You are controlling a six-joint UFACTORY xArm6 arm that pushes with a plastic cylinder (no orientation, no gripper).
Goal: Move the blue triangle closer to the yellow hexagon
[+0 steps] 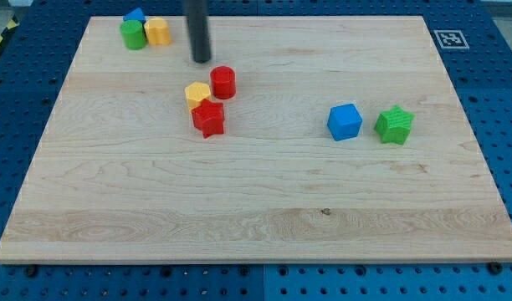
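The blue triangle (135,16) sits at the view's top left, touching a green block (133,35) and a yellow block (158,32). The yellow hexagon (197,93) lies left of centre, touching a red star (209,118) below it and next to a red cylinder (223,82). My tip (202,60) is to the right of the top-left cluster and above and slightly left of the red cylinder, touching no block.
A blue cube (344,122) and a green star (395,124) sit side by side at the view's right. The wooden board (256,217) lies on a blue pegboard, with a marker tag (450,38) past its top right corner.
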